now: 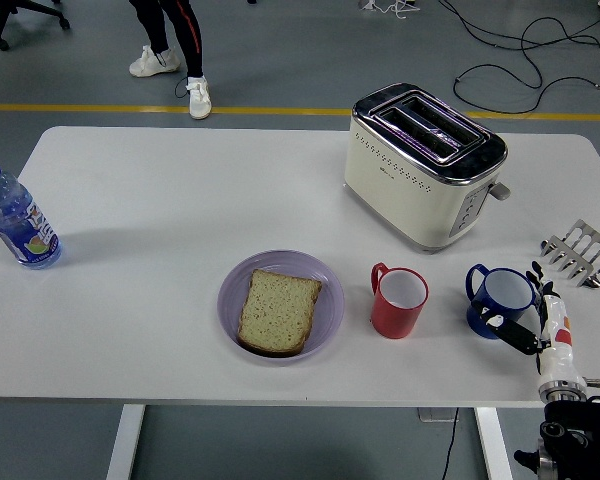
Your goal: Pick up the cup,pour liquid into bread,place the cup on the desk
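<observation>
A blue cup [500, 298] stands at the table's front right, handle to the left. A red cup [398, 300] stands to its left, also upright. A slice of bread [278, 310] lies on a purple plate [328, 292] near the front middle. My right hand [528, 308] comes up from the lower right corner and sits against the blue cup's right side. Its fingers are spread, the thumb [517, 336] low at the cup's front and the fingertips [536, 274] behind its right rim. It has not closed on the cup. My left arm is out of view.
A cream toaster [420, 165] stands behind the cups. A metal toast rack [578, 252] lies at the right edge, just behind my hand. A water bottle [15, 220] stands at the far left. A person's legs [175, 50] are beyond the table's far side.
</observation>
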`<state>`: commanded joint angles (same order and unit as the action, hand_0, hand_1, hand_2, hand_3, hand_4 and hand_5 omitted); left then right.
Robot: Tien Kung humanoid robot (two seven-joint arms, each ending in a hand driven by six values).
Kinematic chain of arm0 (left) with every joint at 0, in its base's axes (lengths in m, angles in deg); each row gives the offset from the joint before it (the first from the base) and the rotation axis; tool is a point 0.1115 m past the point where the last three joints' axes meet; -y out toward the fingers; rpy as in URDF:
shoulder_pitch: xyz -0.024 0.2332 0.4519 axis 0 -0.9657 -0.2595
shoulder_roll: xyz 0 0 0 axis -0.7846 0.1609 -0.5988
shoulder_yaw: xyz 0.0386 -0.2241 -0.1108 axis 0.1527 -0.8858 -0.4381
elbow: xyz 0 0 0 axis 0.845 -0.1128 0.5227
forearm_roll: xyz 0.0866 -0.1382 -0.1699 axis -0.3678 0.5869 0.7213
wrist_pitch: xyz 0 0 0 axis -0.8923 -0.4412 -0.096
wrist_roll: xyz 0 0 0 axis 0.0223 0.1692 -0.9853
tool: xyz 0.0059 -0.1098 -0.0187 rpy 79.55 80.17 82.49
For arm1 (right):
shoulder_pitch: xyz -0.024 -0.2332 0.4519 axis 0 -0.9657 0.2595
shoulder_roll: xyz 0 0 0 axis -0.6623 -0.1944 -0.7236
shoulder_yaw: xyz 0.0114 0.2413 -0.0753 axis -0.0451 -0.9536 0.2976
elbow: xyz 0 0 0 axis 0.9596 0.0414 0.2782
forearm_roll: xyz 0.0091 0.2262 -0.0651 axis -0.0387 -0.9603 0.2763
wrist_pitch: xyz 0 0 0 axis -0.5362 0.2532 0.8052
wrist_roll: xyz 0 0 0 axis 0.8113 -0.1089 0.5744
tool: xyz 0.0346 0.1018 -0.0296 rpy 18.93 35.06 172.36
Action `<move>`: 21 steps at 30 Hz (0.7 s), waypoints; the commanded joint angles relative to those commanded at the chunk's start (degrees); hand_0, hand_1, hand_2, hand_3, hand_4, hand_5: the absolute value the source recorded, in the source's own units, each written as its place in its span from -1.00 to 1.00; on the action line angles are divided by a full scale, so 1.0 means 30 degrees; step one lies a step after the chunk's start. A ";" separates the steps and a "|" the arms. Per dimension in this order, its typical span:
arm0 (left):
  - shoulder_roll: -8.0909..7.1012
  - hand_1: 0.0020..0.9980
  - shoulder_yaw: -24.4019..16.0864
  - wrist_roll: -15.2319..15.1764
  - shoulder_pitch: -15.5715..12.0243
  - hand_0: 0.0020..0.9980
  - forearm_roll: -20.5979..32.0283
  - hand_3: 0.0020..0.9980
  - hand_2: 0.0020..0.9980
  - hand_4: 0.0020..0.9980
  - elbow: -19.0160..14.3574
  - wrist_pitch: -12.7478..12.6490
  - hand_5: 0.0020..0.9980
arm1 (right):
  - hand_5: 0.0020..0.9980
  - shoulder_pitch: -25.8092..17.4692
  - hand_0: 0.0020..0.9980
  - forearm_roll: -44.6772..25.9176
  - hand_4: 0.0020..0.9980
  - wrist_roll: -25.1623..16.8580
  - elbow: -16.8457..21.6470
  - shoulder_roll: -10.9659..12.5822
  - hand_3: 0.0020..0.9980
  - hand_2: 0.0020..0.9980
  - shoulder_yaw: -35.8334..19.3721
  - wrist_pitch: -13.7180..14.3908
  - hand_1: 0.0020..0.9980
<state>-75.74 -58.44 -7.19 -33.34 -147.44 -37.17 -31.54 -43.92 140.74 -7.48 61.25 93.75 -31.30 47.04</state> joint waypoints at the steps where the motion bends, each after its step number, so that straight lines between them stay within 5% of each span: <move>1: 0.0000 0.38 0.0010 0.0001 -0.0006 0.31 0.0011 0.19 0.42 -0.41 0.0000 0.0005 0.80 | -0.63 0.0062 0.86 -0.0059 1.00 -0.0005 -0.0115 -0.0005 0.95 0.85 0.0066 -0.0011 0.67; 9: 0.0000 0.38 0.0105 0.0002 0.0015 0.31 0.0088 0.19 0.42 -0.41 0.0000 0.0023 0.80 | -0.62 0.0346 0.85 -0.0485 1.00 -0.0162 -0.0495 -0.0013 0.93 0.82 0.0321 0.0055 0.64; 10: 0.0000 0.38 0.0102 0.0000 0.0022 0.31 0.0079 0.18 0.42 -0.41 0.0000 0.0027 0.80 | -0.60 0.0377 0.75 -0.0648 1.00 -0.0273 -0.0555 -0.0014 0.81 0.66 0.0349 0.0100 0.55; 15: 0.0000 0.38 0.0141 0.0004 0.0051 0.31 0.0069 0.18 0.42 -0.41 0.0000 0.0046 0.80 | -0.60 0.0551 0.75 -0.1634 1.00 -0.1175 -0.0939 -0.0008 0.81 0.66 0.0758 0.0398 0.55; 16: 0.0000 0.38 0.0134 0.0004 0.0053 0.31 0.0056 0.18 0.42 -0.41 0.0000 0.0045 0.80 | -0.55 0.0609 0.71 -0.1830 0.96 -0.1373 -0.1037 -0.0022 0.59 0.50 0.0870 0.0484 0.47; 21: 0.0000 0.38 0.0190 -0.0005 0.0052 0.31 0.0089 0.18 0.42 -0.41 0.0000 0.0033 0.80 | -0.55 0.0818 0.71 -0.2556 0.96 -0.2020 -0.1480 -0.0061 0.59 0.50 0.1221 0.0711 0.47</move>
<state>-75.74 -57.86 -7.20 -33.18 -147.17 -37.17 -31.44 -41.46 133.07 -13.55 56.81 93.56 -27.64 49.18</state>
